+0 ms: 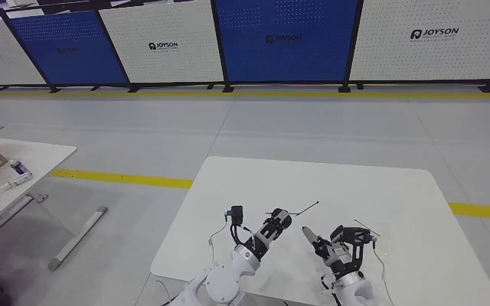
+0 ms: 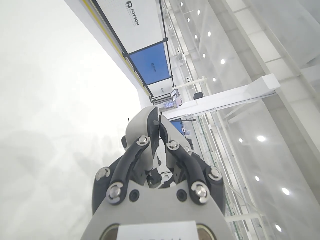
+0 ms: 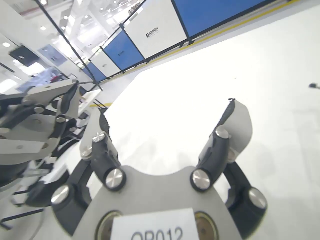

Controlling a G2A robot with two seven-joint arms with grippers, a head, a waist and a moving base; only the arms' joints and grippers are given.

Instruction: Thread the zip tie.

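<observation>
Above the worktop (image 1: 367, 191), has the right hand (image 3: 166, 107) spread wide and empty just beside the left hand (image 2: 158, 119), pinched on the zip tie (image 3: 57, 26) near one end — strap jutting free into the air. Best to close on the free end, seemingly the head, near its tip and squarely. Then bend it slowly toward the pinched end, keeping slot and tail in line.

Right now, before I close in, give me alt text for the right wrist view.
The open right gripper hovers over the white table. Farther off, the left gripper pinches a thin black zip tie that slants upward from its fingertips.
</observation>
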